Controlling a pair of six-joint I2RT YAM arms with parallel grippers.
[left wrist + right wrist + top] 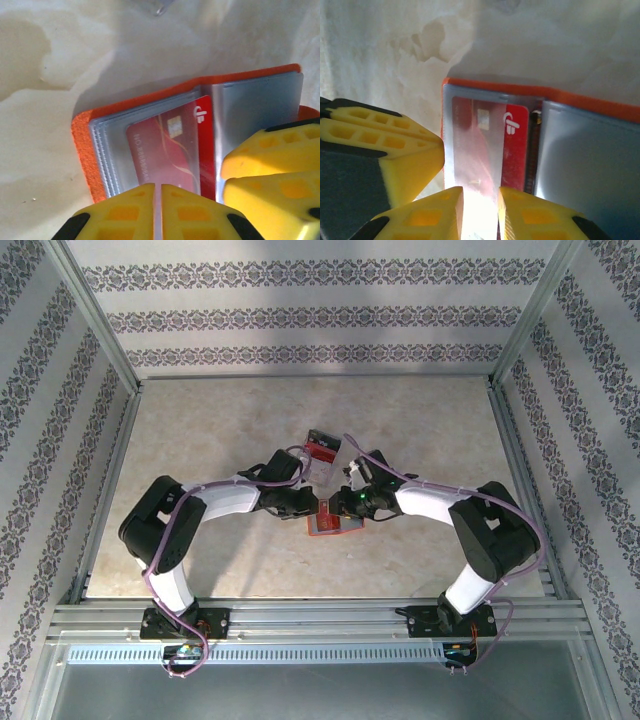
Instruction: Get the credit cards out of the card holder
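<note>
The card holder (255, 115) lies open with 1 red credit card (165, 150) sleeved inside, so nothing is out yet. The left gripper (160, 212) pinches the holder's near edge. The right gripper (481, 212) is narrow, and its grip is unclear.

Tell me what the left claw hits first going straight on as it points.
The red card in a clear sleeve of the open card holder, directly ahead of the left claw; it looks very close, though depth is unclear.

We are seeing the left arm (225, 498) and the right arm (430, 502) wearing white shells over black joints, with purple cables (152, 585) looping alongside. The left end effector (159, 210) and the right end effector (480, 210) are showing yellow fingers (125, 215), pocketed with square recesses and backed in black.
</note>
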